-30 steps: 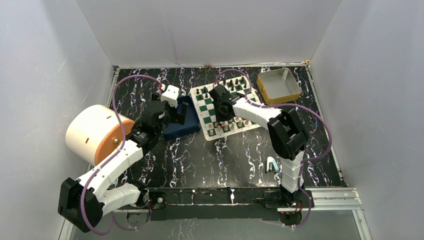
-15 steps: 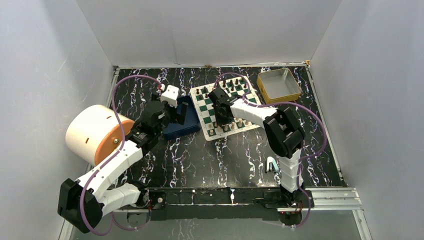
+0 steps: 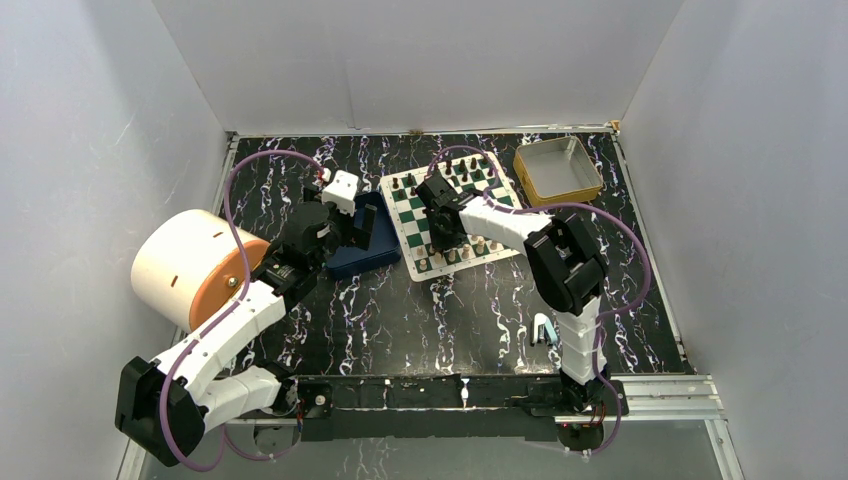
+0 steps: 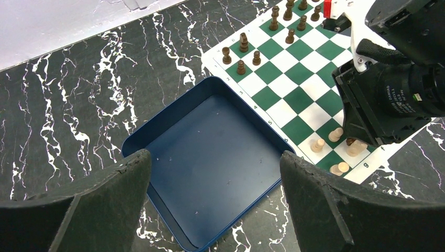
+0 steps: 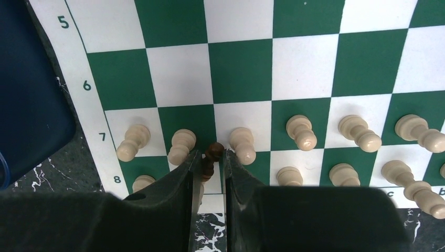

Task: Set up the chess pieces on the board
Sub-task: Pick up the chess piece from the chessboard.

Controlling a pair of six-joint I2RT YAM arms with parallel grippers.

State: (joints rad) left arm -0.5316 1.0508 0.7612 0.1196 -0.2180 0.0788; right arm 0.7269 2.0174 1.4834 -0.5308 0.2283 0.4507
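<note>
The green and white board (image 3: 404, 245) lies at the table's far middle. Cream chess pieces (image 5: 301, 131) stand in its two near rows, marked 7 and 8; they also show in the left wrist view (image 4: 317, 145). My right gripper (image 5: 211, 156) is low over those rows and shut on a dark brown piece (image 5: 213, 150), between two cream pawns. In the top view it (image 3: 443, 235) is at the board's near left part. My left gripper (image 4: 214, 163) is open and empty above the blue tray (image 4: 173, 113).
Dark pieces (image 4: 241, 52) stand in the board's far rows. A yellow-rimmed tin (image 3: 557, 170) is right of the board. A big cream and orange cylinder (image 3: 190, 265) lies at the left. A small teal object (image 3: 542, 328) is by the right arm's base.
My right gripper has moved slightly down over the board's near rows. The left arm has not moved.
</note>
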